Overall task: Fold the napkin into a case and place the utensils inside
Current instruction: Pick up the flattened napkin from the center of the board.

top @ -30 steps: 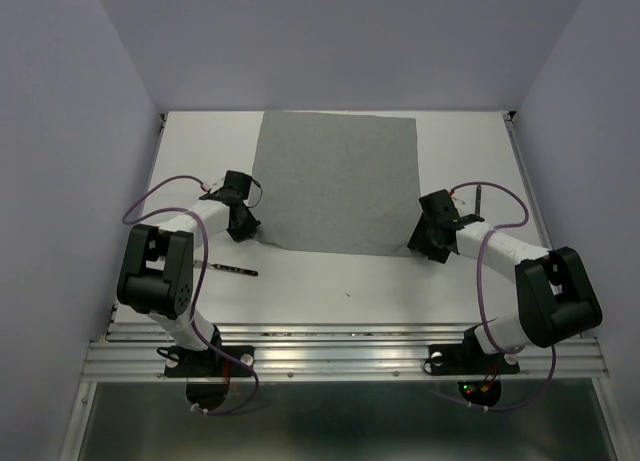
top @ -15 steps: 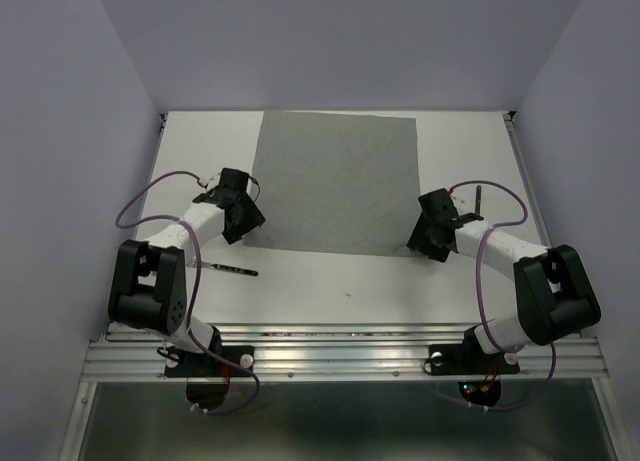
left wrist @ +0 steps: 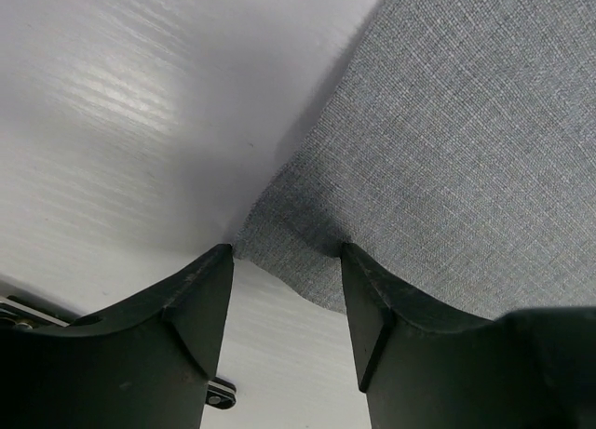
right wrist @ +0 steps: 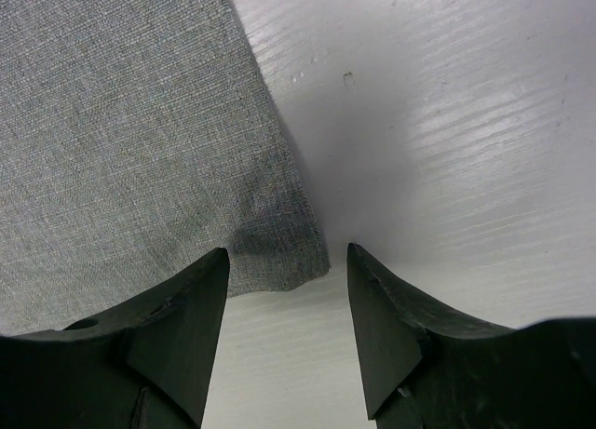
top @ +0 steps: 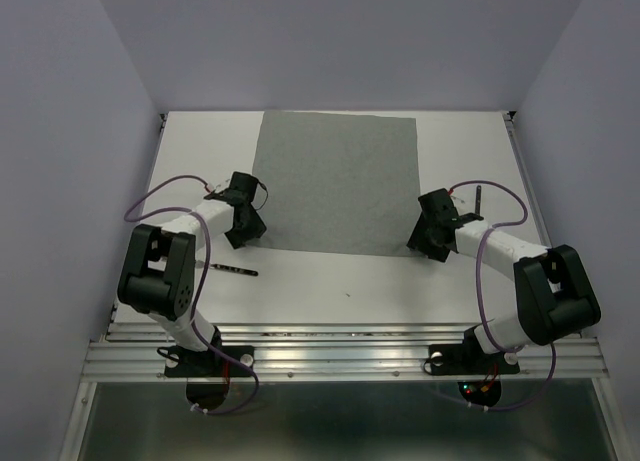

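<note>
While laid flat on table (top: pixel 330 291), napkin (top: pixel 335 181): soft, light, limp; to be pinched at near corners.
left gripper (left wrist: pixel 284 254): parted, nothing held, astride napkin's near-left corner.
right gripper (right wrist: pixel 287 254): parted, astride near-right corner.

The left gripper (left wrist: pixel 285 261), closed a second ago, now has its jaws apart astride the napkin's (left wrist: pixel 447 150) near corner, and the left arm (top: pixel 185 224), which swung toward the frame's left edge half a second ago, is back near its first pose.
</note>
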Available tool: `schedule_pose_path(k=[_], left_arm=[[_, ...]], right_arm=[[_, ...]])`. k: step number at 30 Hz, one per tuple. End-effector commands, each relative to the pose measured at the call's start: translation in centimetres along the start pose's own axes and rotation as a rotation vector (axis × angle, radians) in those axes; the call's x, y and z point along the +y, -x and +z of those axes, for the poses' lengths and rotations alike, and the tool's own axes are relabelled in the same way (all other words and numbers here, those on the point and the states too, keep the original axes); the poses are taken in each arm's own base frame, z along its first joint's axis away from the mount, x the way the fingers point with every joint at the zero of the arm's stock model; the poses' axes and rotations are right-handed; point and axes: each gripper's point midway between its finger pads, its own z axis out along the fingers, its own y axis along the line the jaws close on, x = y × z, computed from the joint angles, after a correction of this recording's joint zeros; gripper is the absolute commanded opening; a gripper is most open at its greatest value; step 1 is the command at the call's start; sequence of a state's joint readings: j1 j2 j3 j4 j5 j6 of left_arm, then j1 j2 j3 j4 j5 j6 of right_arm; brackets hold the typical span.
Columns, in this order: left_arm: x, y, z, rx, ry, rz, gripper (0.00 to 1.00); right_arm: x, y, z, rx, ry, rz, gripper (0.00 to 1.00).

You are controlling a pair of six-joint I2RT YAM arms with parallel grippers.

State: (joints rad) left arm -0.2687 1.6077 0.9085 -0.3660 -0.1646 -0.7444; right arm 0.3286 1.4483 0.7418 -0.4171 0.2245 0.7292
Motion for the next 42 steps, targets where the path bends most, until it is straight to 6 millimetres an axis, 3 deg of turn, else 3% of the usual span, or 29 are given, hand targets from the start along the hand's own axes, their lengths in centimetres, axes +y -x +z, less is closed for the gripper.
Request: schedule_pose_path(k=[1, 4, 11, 16, 17, 22, 29, 35, 42], left_arm=[[0.1, 0.3, 0.4, -0.003, 0.049, -0.009, 0.55], [0.5, -0.2, 0.8, 0.012, 0.071, -0.009, 0.44], [0.3, 0.1, 0.9, 0.003, 0.065, -0.007, 0.33], [0.0, 0.4, 0.6, -0.003, 0.055, -0.001, 0.1], [-0.1, 0.5, 0.6, -0.003, 0.052, 0.002, 0.0], [-0.6, 1.0, -0.4, -0.015, 0.025, 0.002, 0.0], [-0.8, 1.3, -0.8, -0.021, 0.015, 0.005, 0.0], [-0.8, 1.1, -0.7, -0.018, 0.009, 0.003, 0.0], [-0.9, 1.1, -0.7, -0.015, 0.005, 0.001, 0.0]], right_arm=[[0.2, 0.4, 0.1, -0.018, 0.003, -0.007, 0.59], [0.2, 0.4, 0.0, -0.022, 0.001, -0.007, 0.59], [0.1, 0.3, 0.1, -0.018, -0.001, -0.006, 0.59], [-0.1, 0.3, -0.1, -0.022, -0.006, -0.002, 0.6], [0.0, 0.4, -0.2, -0.025, -0.003, 0.001, 0.6], [0.3, 0.5, -1.0, -0.04, 0.032, 0.043, 0.6], [0.3, -0.4, -0.5, -0.011, 0.036, 0.057, 0.56], [1.2, -1.0, -0.7, 0.01, 0.106, 0.067, 0.48], [1.2, -0.9, -0.2, 0.012, 0.095, 0.05, 0.29]])
